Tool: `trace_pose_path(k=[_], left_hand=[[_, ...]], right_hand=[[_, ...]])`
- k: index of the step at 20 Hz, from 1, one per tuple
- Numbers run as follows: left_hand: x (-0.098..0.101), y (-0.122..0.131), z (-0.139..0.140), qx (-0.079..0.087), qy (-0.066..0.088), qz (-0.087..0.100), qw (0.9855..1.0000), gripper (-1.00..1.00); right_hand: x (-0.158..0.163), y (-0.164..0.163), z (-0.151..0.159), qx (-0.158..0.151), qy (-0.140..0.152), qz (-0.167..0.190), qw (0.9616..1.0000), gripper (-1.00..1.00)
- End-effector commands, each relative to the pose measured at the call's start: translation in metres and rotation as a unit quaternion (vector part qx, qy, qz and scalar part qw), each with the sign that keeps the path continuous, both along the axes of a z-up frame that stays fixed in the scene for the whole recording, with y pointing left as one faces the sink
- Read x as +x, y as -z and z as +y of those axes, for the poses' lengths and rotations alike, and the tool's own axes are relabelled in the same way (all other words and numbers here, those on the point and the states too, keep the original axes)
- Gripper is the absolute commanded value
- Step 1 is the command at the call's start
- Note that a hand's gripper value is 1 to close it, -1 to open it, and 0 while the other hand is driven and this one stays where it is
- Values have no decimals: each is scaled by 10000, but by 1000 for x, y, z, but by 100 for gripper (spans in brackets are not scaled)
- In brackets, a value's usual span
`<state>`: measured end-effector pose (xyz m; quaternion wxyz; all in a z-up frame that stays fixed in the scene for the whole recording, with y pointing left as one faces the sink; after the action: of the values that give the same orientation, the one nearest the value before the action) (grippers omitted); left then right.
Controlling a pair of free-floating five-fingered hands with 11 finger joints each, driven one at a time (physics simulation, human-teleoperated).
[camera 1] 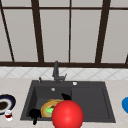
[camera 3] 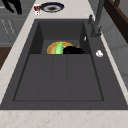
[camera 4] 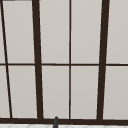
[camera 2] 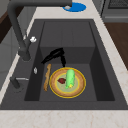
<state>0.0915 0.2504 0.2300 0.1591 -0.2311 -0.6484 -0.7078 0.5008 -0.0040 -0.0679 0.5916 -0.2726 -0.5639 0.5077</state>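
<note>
The right hand (camera 1: pixel 65 96) is seen low inside the sink basin (camera 2: pixel 96 75), with its fingers stretched out and slightly fanned, nothing being pinched or gripped; in the left side view (camera 2: pixel 55 55) its fingers are shown pointing down toward the basin floor. Just in front of its fingertips an orange-rimmed plate (camera 2: pixel 57 90) is set on the basin floor, and whether the rim is actually touched cannot be told. On the plate, beyond the fingertips, a green vegetable (camera 2: pixel 70 78) is laid lengthwise, with a small dark red piece (camera 2: pixel 61 80) just beside it. Beside the plate, on the faucet side of the hand, a long brown stick-like item (camera 2: pixel 47 76) is laid along the basin floor. Behind the hand the dark faucet (camera 1: pixel 56 72) is mounted on the sink's back edge. Nearer the camera than the hand in the front view, a large red sphere (camera 1: pixel 67 114) is seen, by which part of the plate is hidden. The left hand (camera 1: pixel 34 114) is held at the sink's front left edge, well apart from the right hand, with fingers hanging down loosely. Farther out on that side, a dark bowl (camera 1: pixel 6 103) and a small red and white jar (camera 1: pixel 8 115) are placed on the counter (camera 1: pixel 17 85); on the opposite side a blue dish (camera 1: pixel 125 104) is seen.
</note>
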Motion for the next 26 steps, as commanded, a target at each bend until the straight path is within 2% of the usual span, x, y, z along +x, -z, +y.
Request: trace_pose_path(k=[1,6,7,9,10,13,15,20,23,25,26], left_hand=[[0,0,0,0,0,0,10000,0],[0,0,0,0,0,0,10000,0],[0,0,0,0,0,0,10000,0],[0,0,0,0,0,0,10000,0],[0,0,0,0,0,0,10000,0],[0,0,0,0,0,0,10000,0],[0,0,0,0,0,0,10000,0],[0,0,0,0,0,0,10000,0],[0,0,0,0,0,0,10000,0],[0,0,0,0,0,0,10000,0],[0,0,0,0,0,0,10000,0]], right_hand=[[16,1,0,-610,0,402,9973,-100],[14,-5,-1,-676,-25,643,9956,-100],[5,-7,-1,-656,115,717,9952,-100],[1,0,7,-350,266,892,9950,-100],[0,2,10,-302,345,905,9948,-100],[0,1,13,-348,471,1004,9932,-100],[1,1,12,-539,528,1185,9901,-100],[0,6,16,-612,708,1775,9797,-100],[2,7,17,-751,884,2081,9712,-100],[10,5,17,-998,912,2220,9656,-100],[17,8,22,-1019,895,2036,9696,-100]])
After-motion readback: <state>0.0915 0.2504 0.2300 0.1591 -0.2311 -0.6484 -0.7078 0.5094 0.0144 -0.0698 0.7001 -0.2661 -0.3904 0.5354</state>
